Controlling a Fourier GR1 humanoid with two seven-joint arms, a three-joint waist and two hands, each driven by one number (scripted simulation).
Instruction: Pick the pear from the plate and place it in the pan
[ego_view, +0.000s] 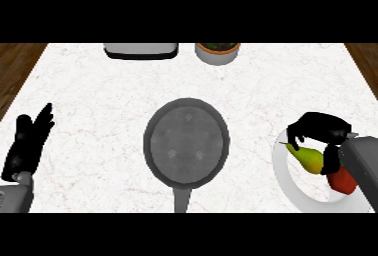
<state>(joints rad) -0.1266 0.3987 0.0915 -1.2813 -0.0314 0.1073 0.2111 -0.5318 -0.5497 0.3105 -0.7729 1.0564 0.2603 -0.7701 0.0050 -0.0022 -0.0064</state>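
A green-yellow pear lies on a white plate at the right of the counter, its stem pointing up-left. My right hand hovers over the pear's far end with fingers curled downward around it, thumb beside the fruit; whether the fingers touch the pear I cannot tell. A grey pan sits in the middle of the counter, handle toward me, nothing in it. My left hand rests open at the left edge, fingers up.
A red item lies on the plate next to the pear, partly under my right forearm. At the far edge stand a white appliance and a potted plant. Wooden floor shows beyond both counter sides.
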